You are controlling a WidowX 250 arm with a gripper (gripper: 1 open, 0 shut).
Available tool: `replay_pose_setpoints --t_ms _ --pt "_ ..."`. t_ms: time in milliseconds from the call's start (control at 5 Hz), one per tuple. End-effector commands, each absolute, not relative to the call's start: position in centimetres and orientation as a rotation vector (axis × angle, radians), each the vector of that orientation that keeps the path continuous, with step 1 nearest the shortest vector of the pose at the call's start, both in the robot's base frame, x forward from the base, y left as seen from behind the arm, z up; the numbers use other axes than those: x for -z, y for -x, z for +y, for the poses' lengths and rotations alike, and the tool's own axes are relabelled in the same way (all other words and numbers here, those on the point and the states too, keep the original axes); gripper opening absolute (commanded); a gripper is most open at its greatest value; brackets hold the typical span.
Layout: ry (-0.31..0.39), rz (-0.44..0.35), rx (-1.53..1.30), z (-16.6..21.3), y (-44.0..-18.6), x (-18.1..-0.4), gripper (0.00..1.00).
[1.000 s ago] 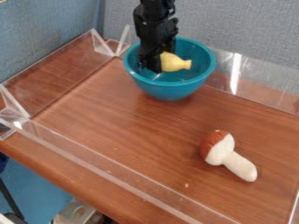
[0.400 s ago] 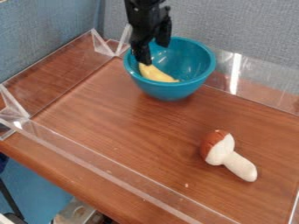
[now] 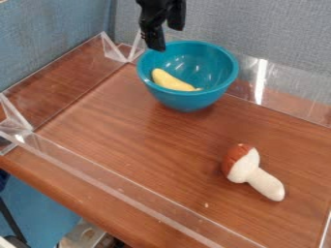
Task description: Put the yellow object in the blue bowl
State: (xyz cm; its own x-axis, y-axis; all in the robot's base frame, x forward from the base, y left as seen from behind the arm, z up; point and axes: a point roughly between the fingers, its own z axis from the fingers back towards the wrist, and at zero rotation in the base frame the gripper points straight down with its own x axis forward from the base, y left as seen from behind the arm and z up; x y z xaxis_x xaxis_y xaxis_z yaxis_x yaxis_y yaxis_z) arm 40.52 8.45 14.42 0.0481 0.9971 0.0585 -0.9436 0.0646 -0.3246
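Note:
The yellow object (image 3: 172, 81), a small banana-shaped toy, lies inside the blue bowl (image 3: 195, 97) on its left floor. The bowl stands at the back of the wooden table. My gripper (image 3: 155, 41) hangs above the bowl's back-left rim, clear of the toy, open with nothing between its dark fingers.
A mushroom toy (image 3: 253, 171) with a red-brown cap and cream stem lies at the front right. Clear acrylic walls (image 3: 77, 58) fence the wooden tabletop (image 3: 142, 145). A blue backdrop stands behind.
The gripper let go of the yellow toy, which now rests in the bowl. The arm has risen and drifted back-left, out of the bowl.

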Motion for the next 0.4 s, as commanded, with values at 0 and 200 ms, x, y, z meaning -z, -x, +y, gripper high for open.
replay_pose_setpoints --t_ms 0,200 --pt "0.267 -0.385 -1.457 8.2 -38.5 -17.6 1.00" --pt "0.281 -0.393 -1.363 8.6 -37.5 -18.6 1.00"
